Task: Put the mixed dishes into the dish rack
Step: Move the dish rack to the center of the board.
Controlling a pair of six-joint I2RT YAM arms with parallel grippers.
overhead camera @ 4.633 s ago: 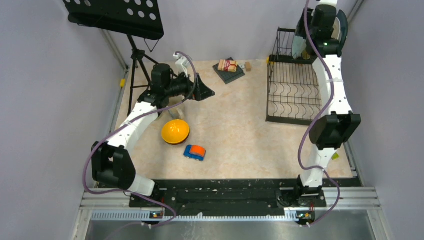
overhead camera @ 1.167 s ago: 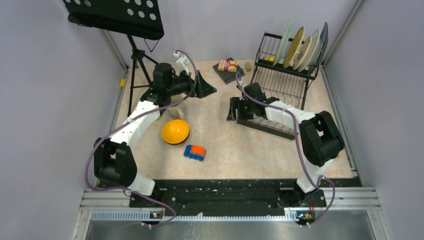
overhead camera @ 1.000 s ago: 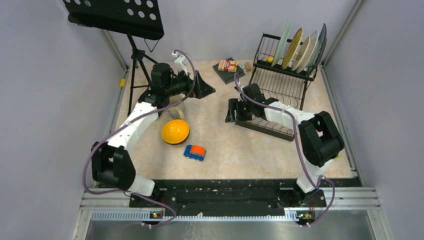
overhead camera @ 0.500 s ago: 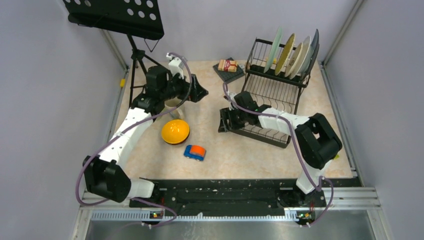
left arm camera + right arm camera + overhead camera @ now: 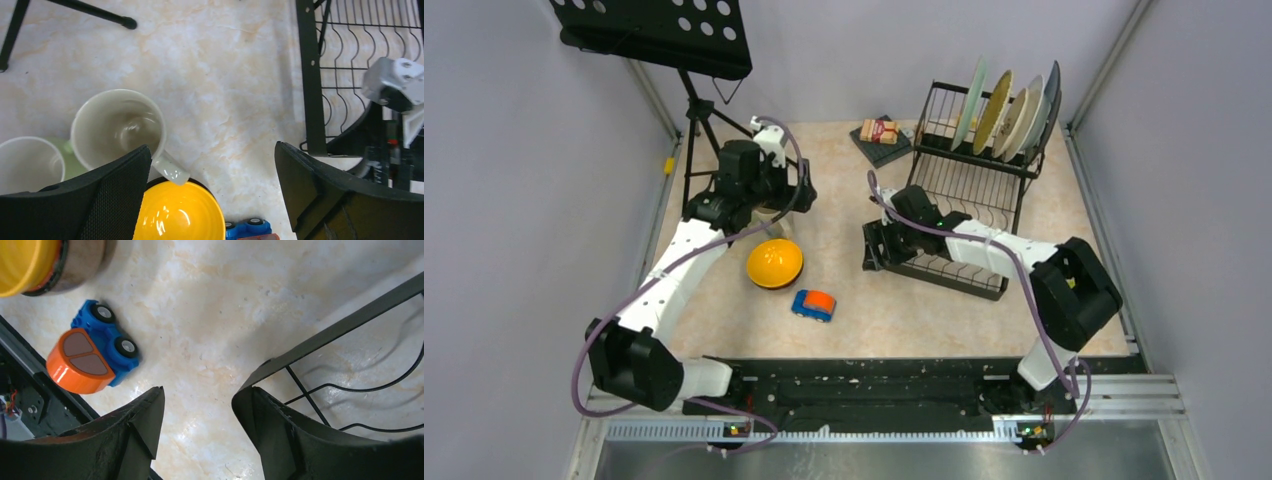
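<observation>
The dish rack (image 5: pixel 969 215) stands at the right and holds several upright plates (image 5: pixel 1009 98) in its raised tier. My right gripper (image 5: pixel 876 246) is open at the rack's near-left corner. In the right wrist view (image 5: pixel 200 392) one finger (image 5: pixel 272 425) rests against the corner bar (image 5: pixel 325 335). My left gripper (image 5: pixel 790 194) is open and empty, hovering (image 5: pixel 212 150) over the beige mug (image 5: pixel 117 127) and the orange-yellow bowl (image 5: pixel 177 212). The pale green mug (image 5: pixel 27 165) stands left of the beige one. The bowl (image 5: pixel 774 263) also shows from above.
A blue-and-orange toy car (image 5: pixel 813 304) lies near the bowl, and shows too in the right wrist view (image 5: pixel 90 352). A packet on a dark mat (image 5: pixel 882 135) sits at the back. The music stand (image 5: pixel 654 30) and its tripod stand at the back left.
The rack has slid left and turned with my right gripper at its corner. My left gripper has drawn back and tipped down over the mugs.
</observation>
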